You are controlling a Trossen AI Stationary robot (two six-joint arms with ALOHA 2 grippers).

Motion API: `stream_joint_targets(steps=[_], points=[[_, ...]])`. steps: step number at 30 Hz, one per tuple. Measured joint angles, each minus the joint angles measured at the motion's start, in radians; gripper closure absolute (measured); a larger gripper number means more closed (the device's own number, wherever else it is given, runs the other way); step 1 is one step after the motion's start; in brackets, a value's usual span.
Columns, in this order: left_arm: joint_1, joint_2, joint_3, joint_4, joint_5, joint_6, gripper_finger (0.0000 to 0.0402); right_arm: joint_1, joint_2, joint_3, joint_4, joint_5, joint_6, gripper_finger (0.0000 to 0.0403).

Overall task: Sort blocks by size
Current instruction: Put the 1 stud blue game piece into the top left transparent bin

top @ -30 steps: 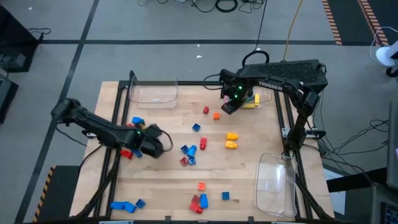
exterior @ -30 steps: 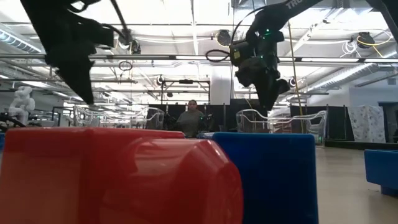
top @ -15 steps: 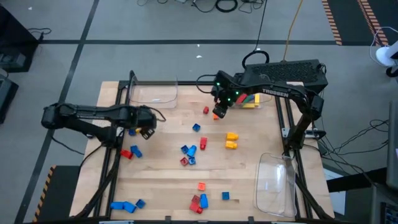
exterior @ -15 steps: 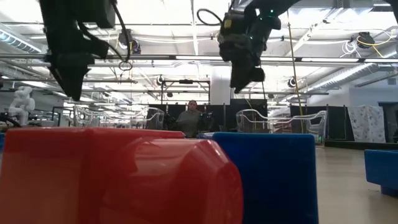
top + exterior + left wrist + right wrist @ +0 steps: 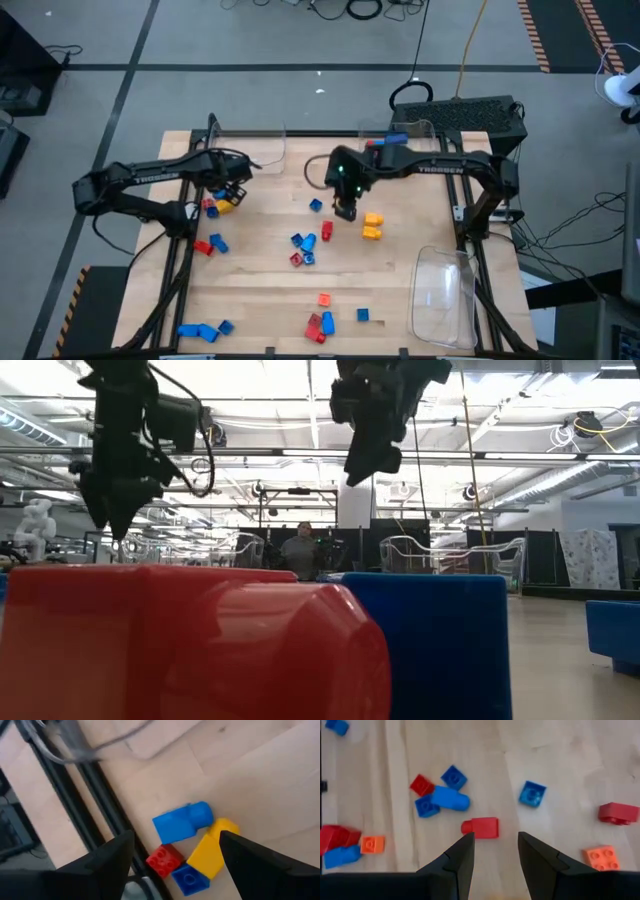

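On your left, the left gripper (image 5: pixel 222 190) hangs over the table's (image 5: pixel 420 215) left rear part, its fingers (image 5: pixel 107 862) spread wide with nothing between them. Under it lies a small cluster of blocks (image 5: pixel 192 847): a blue bar (image 5: pixel 181 822) with its long axis running between the two fingers, its rounded end toward the yellow bar (image 5: pixel 212 851), which touches it and lies at an angle to it; a red cube (image 5: pixel 163 860) and a blue cube (image 5: pixel 189 879) sit tight against them. A second ago this gripper was further forward, above the red and blue pieces now lying bare near the left edge (image 5: pixel 211 245), and its fingers have opened since.

"TROSSEN" can be read in white on each forearm (image 5: pixel 160 175).

In the middle, the right gripper (image 5: pixel 345 208) hovers above the board with its fingers (image 5: pixel 454 865) apart, a moderate gap, holding nothing. Just ahead of it a red bar (image 5: pixel 481 827) lies crosswise to the fingers, rounded end toward a blue bar (image 5: pixel 450 799). It has swung in from the table's right rear corner, where it was a second ago.

To the right lie two yellow bricks (image 5: pixel 372 225), side by side, both long axes across the table. A clear tray (image 5: pixel 443 290) sits at the right front corner.
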State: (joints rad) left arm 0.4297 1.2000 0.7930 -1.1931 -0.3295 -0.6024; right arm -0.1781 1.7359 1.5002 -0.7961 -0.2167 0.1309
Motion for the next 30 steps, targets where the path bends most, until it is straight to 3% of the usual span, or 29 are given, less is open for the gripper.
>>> stream_joint_targets(steps=[9, 21, 30], points=[[0.048, 0.0, -0.185, 0.204, 0.072, -0.046, 0.0106, 0.118, 0.0, 0.0, -0.082, 0.221, 0.006, 0.0268], [0.143, 0.002, -0.238, 0.279, 0.071, -0.047, 0.0035, 0.141, 0.0, 0.0, -0.057, 0.221, -0.016, 0.0268], [0.201, 0.029, -0.238, 0.346, 0.096, -0.046, 0.0039, 0.141, 0.0, 0.0, -0.048, 0.221, -0.024, 0.0268]])
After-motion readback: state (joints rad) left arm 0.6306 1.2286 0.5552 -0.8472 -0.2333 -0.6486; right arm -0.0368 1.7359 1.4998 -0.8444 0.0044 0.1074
